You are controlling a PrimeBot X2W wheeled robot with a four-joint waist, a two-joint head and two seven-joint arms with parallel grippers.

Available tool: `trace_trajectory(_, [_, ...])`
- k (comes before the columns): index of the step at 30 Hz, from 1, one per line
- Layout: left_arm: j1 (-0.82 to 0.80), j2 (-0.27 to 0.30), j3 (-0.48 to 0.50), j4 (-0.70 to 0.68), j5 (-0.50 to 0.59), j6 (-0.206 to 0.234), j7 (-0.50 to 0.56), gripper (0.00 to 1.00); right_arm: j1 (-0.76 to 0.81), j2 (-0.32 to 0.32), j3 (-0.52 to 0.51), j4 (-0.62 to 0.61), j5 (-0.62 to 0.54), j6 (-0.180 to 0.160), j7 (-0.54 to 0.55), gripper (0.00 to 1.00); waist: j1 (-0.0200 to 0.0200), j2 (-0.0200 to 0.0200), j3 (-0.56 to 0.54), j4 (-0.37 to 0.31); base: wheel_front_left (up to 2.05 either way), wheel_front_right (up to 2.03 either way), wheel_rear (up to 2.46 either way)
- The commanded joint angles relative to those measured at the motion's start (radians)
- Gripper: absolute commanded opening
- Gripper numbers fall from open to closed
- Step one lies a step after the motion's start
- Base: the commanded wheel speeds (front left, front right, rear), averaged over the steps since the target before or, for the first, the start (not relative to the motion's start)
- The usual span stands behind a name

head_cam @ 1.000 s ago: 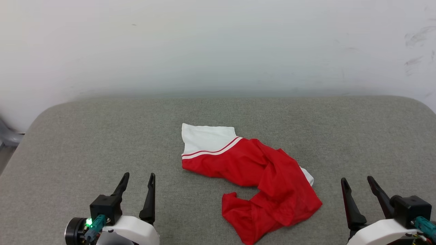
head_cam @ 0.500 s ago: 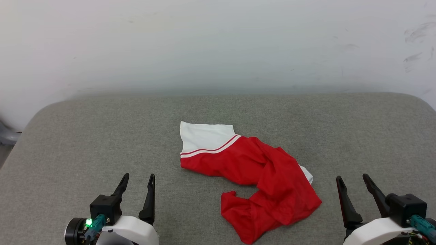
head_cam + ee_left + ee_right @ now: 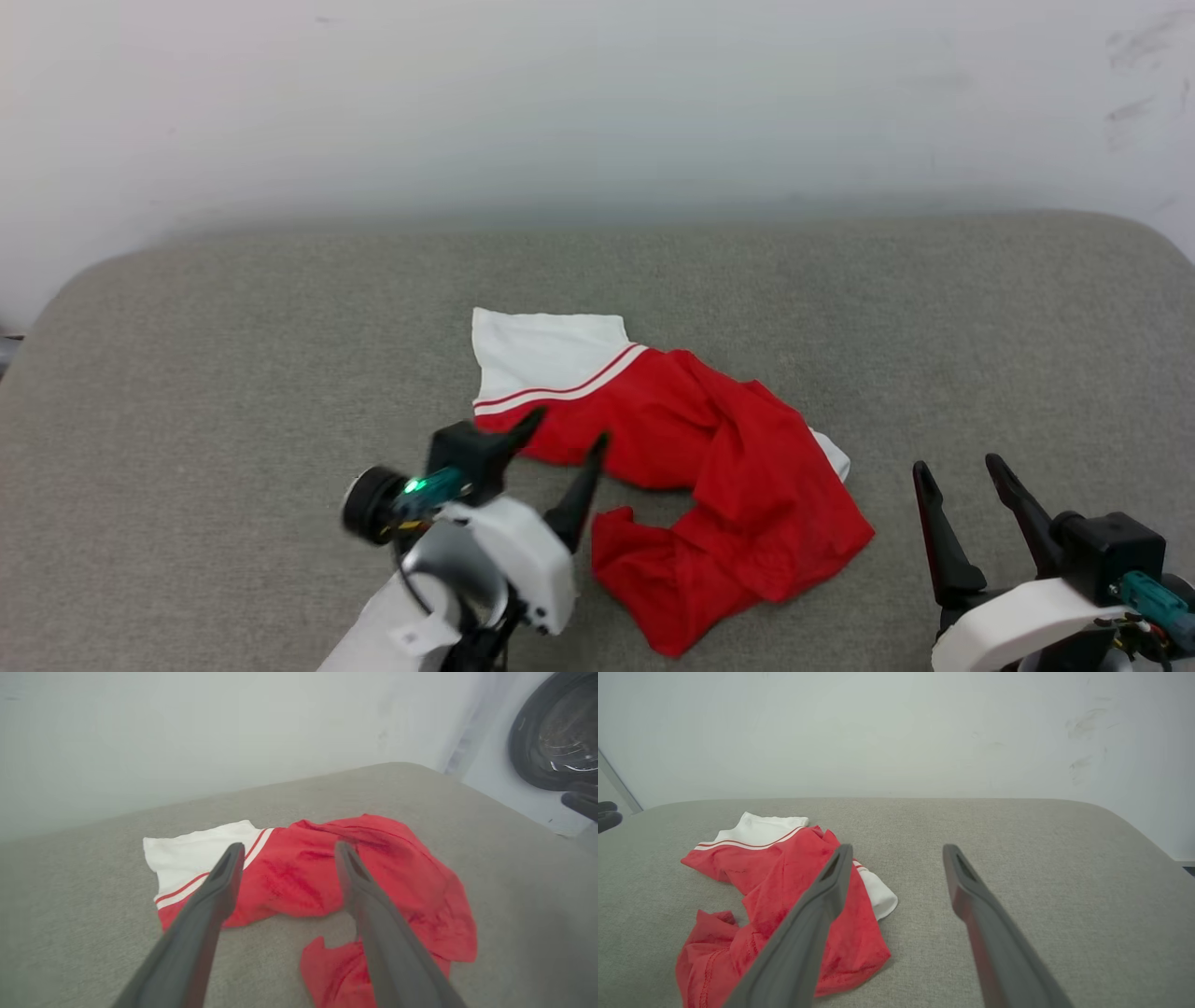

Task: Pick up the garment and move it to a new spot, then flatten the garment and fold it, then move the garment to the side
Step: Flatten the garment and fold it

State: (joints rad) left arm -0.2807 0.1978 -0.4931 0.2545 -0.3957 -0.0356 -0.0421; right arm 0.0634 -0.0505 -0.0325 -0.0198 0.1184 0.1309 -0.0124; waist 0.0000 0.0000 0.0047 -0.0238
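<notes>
Grey padded surface (image 3: 233, 373). Garment (image 3: 728, 467) crumpled at centre, white sleeve (image 3: 541, 355) flat at far-left end. Probably light, limp, bunchy; pinch red edge beside striped trim (image 3: 560, 393). Left gripper (image 3: 569, 427) spread wide, empty, over near edge. Right gripper (image 3: 957, 464) spread wide, empty, well right.

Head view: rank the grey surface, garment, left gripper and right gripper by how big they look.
1. the surface
2. the garment
3. the left gripper and right gripper: they look about alike, so no ranking between them.
</notes>
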Motion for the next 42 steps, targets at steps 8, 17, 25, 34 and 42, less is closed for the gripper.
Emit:
trace_trajectory(8, [-0.166, -0.058, -0.118, 0.062, -0.01, -0.072, 0.146, 1.0, -0.051, 0.0, 0.008, -0.003, 0.001, 0.0, -0.013, 1.0, 0.0, 0.0, 0.095, -0.07, 0.0, 0.0, 0.0])
trace_trajectory(17, [-0.282, -0.064, -0.267, 0.169, -0.128, -0.095, 0.345, 1.0, -0.091, 0.0, 0.021, 0.029, 0.019, 0.0, -0.043, 1.0, 0.0, 0.0, 0.159, -0.132, 0.0, 0.0, 0.0])
trace_trajectory(25, [-0.346, -0.01, -0.377, 0.15, -0.191, -0.096, 0.329, 0.0, -0.106, 0.0, 0.01, 0.062, 0.03, 0.0, -0.068, 1.0, 0.0, 0.0, 0.172, -0.137, 0.0, 0.0, 0.0])
trace_trajectory(34, [-0.338, 0.051, -0.344, 0.057, -0.164, -0.064, 0.199, 0.0, -0.079, 0.0, -0.01, 0.083, 0.02, 0.0, -0.063, 1.0, 0.0, 0.0, 0.106, -0.086, 0.0, 0.0, 0.0])
trace_trajectory(42, [-0.137, 0.205, -0.252, -0.138, -0.208, 0.076, 0.174, 0.0, -0.036, 0.0, -0.039, 0.059, 0.006, 0.0, -0.039, 1.0, 0.0, 0.0, 0.044, -0.028, 0.0, 0.0, 0.0])
